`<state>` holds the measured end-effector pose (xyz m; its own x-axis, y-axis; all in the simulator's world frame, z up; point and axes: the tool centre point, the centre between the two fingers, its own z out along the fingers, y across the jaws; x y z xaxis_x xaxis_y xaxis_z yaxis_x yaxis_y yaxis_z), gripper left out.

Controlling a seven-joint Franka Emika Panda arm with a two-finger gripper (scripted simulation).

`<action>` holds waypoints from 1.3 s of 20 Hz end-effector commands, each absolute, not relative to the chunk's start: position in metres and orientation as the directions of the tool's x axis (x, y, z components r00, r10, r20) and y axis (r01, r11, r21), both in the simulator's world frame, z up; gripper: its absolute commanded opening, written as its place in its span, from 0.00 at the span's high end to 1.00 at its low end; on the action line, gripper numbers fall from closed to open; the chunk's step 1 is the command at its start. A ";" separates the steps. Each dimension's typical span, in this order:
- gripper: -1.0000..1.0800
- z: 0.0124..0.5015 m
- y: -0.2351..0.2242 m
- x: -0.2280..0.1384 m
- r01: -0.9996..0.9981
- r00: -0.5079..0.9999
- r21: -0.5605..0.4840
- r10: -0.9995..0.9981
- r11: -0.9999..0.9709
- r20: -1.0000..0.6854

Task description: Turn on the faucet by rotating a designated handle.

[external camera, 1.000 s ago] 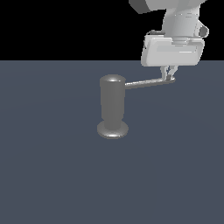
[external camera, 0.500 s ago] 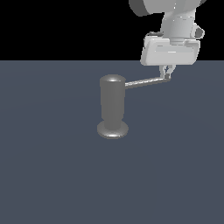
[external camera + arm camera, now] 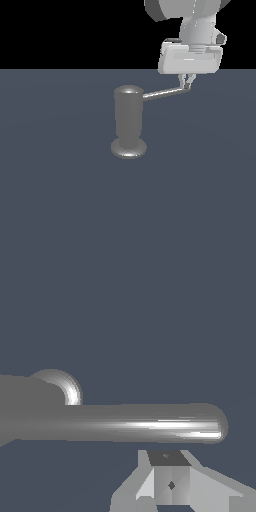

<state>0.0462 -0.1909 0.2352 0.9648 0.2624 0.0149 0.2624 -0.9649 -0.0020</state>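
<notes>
You see the faucet (image 3: 128,122) standing upright on the dark table (image 3: 60,200), a little left of the scene's centre in the exterior view; its flared round base (image 3: 128,148) rests flat on the surface; its domed top is a little below the far edge of the table as seen from that camera.

You see the handle (image 3: 163,93) leaving the cylinder near its top and running out toward the exterior view's right, rising slightly along its length; its rounded end lies at the gripper (image 3: 187,83).

The white arm comes down from the upper right of the exterior view; the gripper hangs below a broad white block, its two thin fingers (image 3: 184,80) pointing downward and drawn close together at the end of the handle; the tips sit at the rod, touching or just beside it.

In the wrist view you see the handle (image 3: 140,423) as a thick bright rod crossing the picture, its rounded end free; both fingers show just beside it, close together.

You cannot tell from either view whether the jaws are clenched on the handle or merely resting against it; treat the state as undetermined.
</notes>
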 end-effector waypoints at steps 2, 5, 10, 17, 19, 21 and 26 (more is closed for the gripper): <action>1.00 0.233 -0.181 0.061 0.270 0.963 -0.001 0.270 -0.963 0.017; 1.00 0.232 -0.178 0.070 0.269 0.963 -0.001 0.269 -0.963 0.016; 1.00 0.231 -0.174 0.084 0.265 0.964 -0.001 0.265 -0.964 0.013; 1.00 0.229 -0.167 0.102 0.261 0.965 -0.001 0.261 -0.965 0.011; 1.00 0.229 -0.166 0.108 0.260 0.966 -0.001 0.260 -0.966 0.010; 1.00 0.228 -0.164 0.113 0.259 0.966 -0.001 0.259 -0.966 0.009; 1.00 0.227 -0.160 0.125 0.256 0.967 -0.001 0.256 -0.967 0.007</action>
<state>0.1179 -0.1695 0.2354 0.9689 0.2473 0.0104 0.2472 -0.9689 0.0031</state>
